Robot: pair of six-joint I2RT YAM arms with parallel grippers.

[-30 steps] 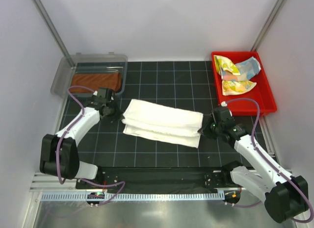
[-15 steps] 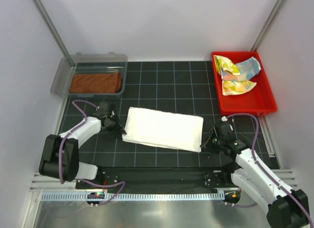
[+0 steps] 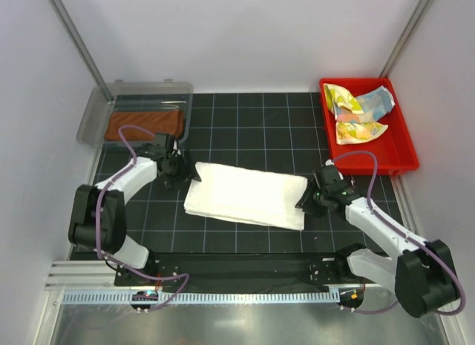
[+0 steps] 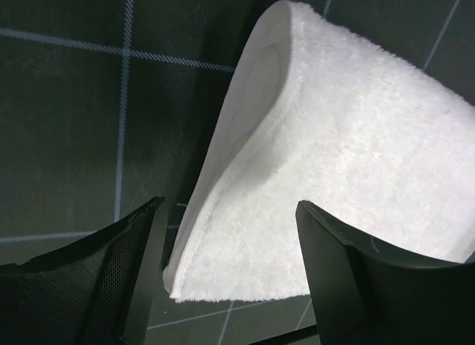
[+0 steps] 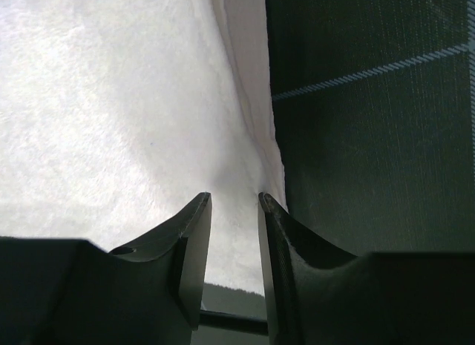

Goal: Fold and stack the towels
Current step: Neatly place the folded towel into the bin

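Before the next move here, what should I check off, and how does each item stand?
1. White towel folded on the mat: ok.
2. Left gripper open: ok.
3. Right gripper released: cannot tell; jaws nearly closed at the towel's right edge.
4. Layers flat at the left end: not ok; the fold gapes.
5. Rust-brown towel in the clear bin: ok.
6. Patterned towels folded: not ok; crumpled in the red tray.
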